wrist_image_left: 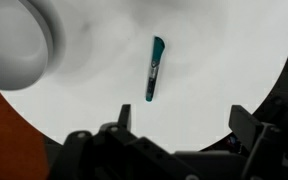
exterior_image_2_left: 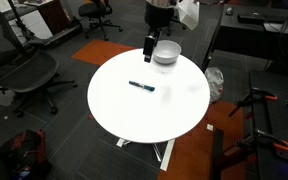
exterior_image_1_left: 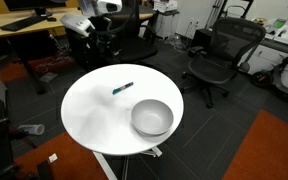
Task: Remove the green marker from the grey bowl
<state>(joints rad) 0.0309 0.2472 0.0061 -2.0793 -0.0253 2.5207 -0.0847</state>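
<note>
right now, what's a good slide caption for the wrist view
Wrist view: the green marker lies on the white table, apart from the grey bowl, open end effector hovering above.

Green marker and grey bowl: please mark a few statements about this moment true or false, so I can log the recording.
1. The green marker lies inside the grey bowl. False: it lies flat on the white table, apart from the bowl.
2. The gripper is open and holds nothing. True.
3. The grey bowl is tipped on its side. False: it stands upright on the table.
4. In an exterior view, the bowl looks empty. True.
5. The gripper's fingers touch the marker. False: in the wrist view they are well clear of it.
</note>
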